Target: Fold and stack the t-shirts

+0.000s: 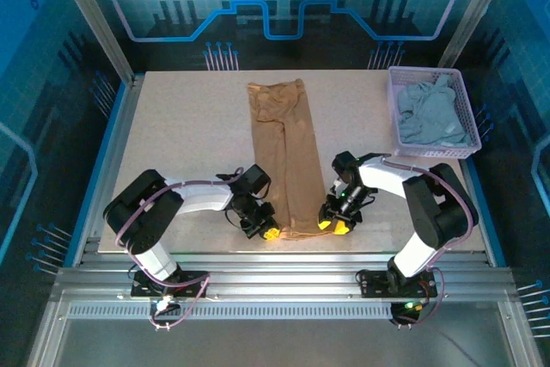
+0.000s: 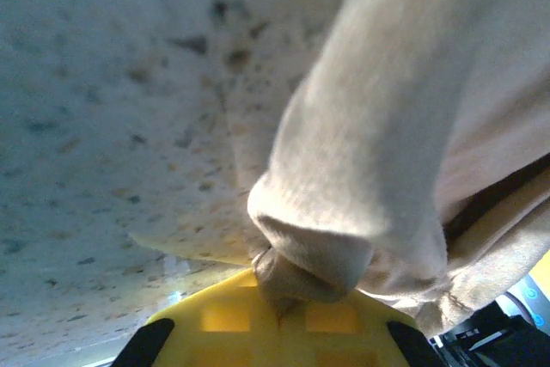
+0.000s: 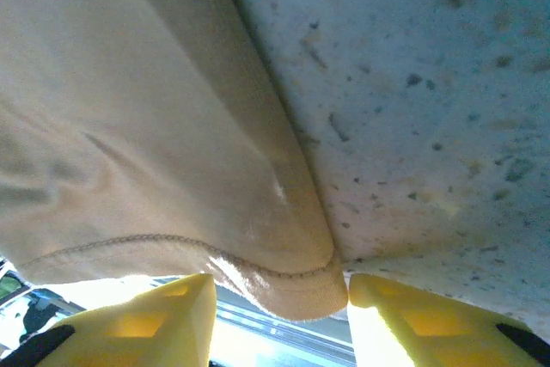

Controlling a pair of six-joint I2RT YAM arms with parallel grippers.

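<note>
The tan trousers lie in a long narrow strip down the middle of the table, their near end at the front edge. My left gripper is at that end's left corner. In the left wrist view its yellow fingers meet, with a bunched fold of tan cloth pinched between them. My right gripper is at the near right corner. It stands open, and the stitched hem corner hangs between its two yellow fingertips. The grey-blue t-shirt lies crumpled in the basket.
The lavender mesh basket stands at the back right of the speckled table. The table's front edge and metal rails run just on the near side of both grippers. Bare tabletop lies to the left and right of the tan strip.
</note>
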